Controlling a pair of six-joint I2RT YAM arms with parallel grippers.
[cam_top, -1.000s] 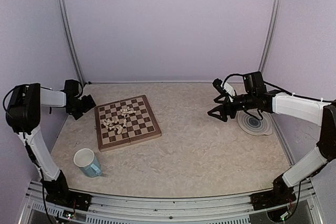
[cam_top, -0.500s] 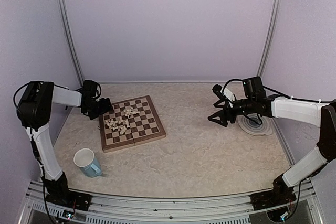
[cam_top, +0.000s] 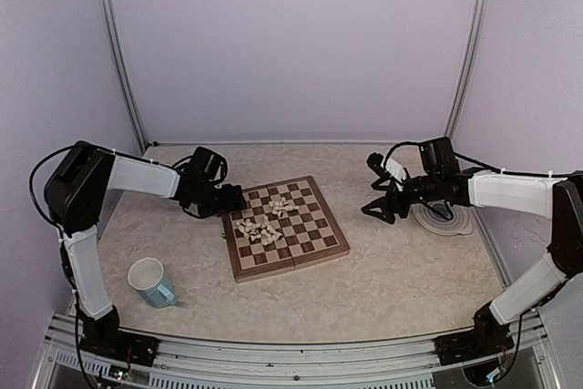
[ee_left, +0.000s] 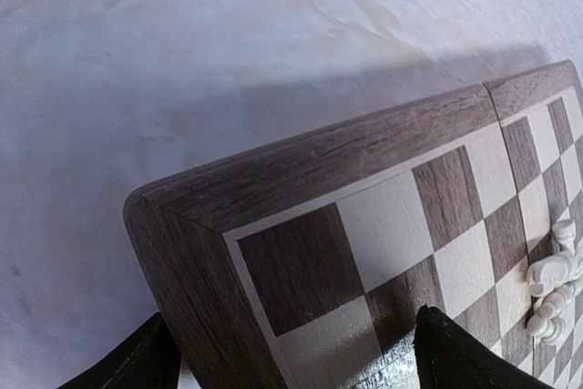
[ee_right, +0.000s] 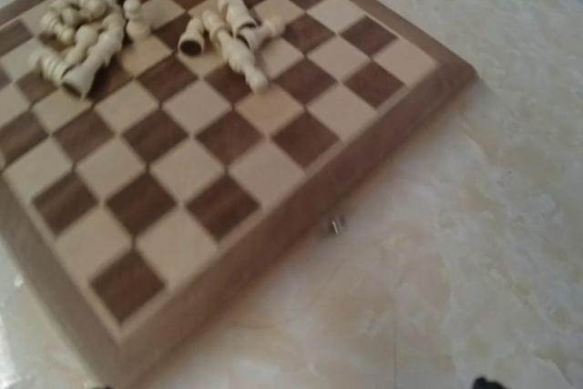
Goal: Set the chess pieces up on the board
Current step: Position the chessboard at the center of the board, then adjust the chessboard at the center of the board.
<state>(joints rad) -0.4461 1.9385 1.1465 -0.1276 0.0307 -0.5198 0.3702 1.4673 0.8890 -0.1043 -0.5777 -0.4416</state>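
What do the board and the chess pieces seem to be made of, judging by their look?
The board: probably wood with a matt finish; grain streaks run along its dark border and squares. The chess pieces: cream, smooth, with rounded turned shapes; pale wood or plastic, the look does not settle which.

Ahead and left of the jaws: square wooden chessboard with dark brown and cream checks [ee_right: 228, 198], flat on cream marbled tabletop [ee_right: 483, 216]. Far end of it: tiny cream chess pieces [ee_right: 91, 34], toppled in two heaps, second heap just right of the first. On the board's right edge: small metal clasp [ee_right: 336, 225].
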